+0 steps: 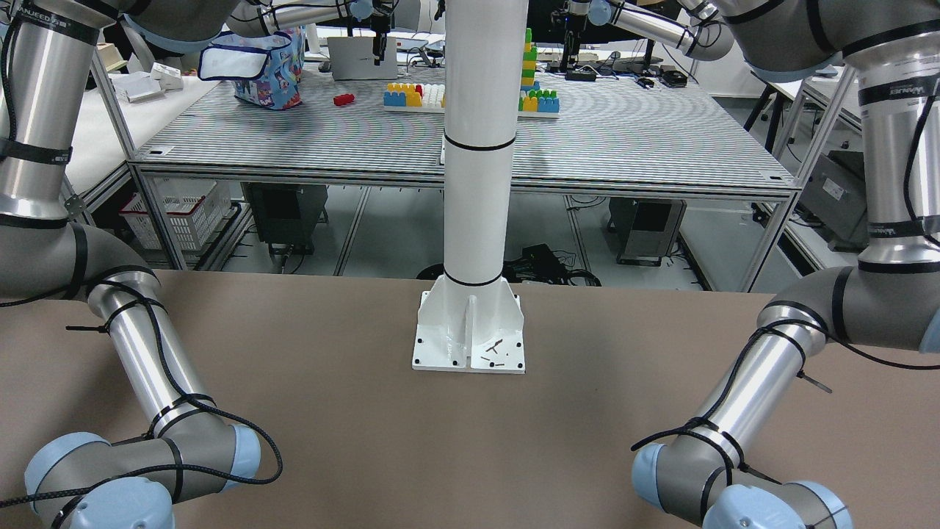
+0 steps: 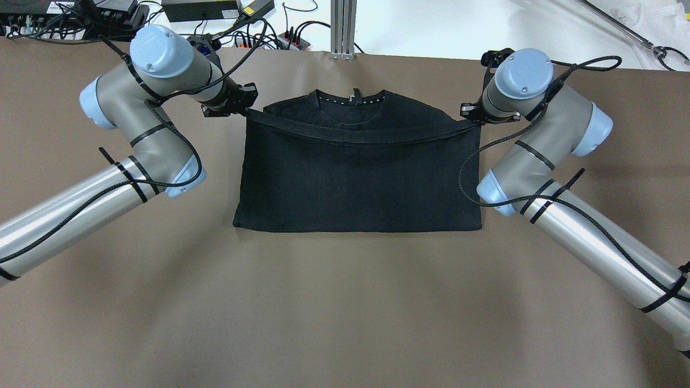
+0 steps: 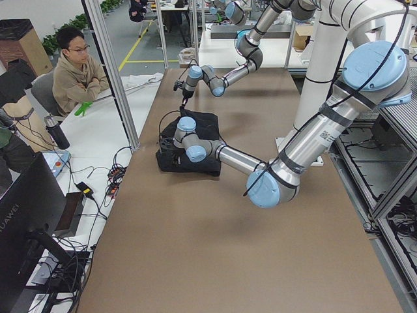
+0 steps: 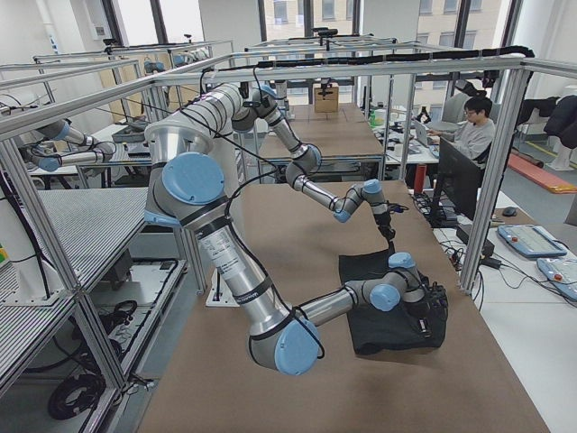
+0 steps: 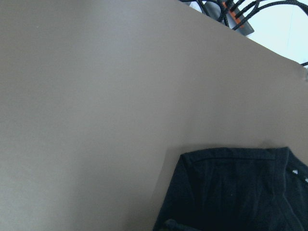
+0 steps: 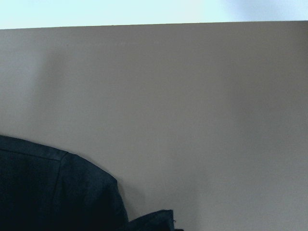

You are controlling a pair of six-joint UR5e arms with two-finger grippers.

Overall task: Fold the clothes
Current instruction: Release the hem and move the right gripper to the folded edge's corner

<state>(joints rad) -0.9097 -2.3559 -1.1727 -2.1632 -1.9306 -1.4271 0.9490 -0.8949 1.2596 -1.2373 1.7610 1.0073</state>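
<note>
The clothes (image 2: 358, 183), one black T-shirt, lie folded in half across the middle of the brown table (image 2: 345, 302), neckline toward the far edge. The hemmed edge runs taut between both grippers, just short of the collar. My left gripper (image 2: 249, 109) holds the hem's left corner and my right gripper (image 2: 470, 119) its right corner; both are shut on the fabric, with the fingers largely hidden under the wrists. The left wrist view shows a shirt shoulder (image 5: 231, 192) below the camera, and so does the right wrist view (image 6: 48, 192). The front-facing view does not show the shirt.
Cables and power strips (image 2: 237, 32) and an aluminium post (image 2: 343, 27) line the far table edge. The white pillar's base plate (image 1: 468, 330) stands on the robot's side. A person (image 3: 78, 72) sits beyond the far edge. Bare table surrounds the shirt.
</note>
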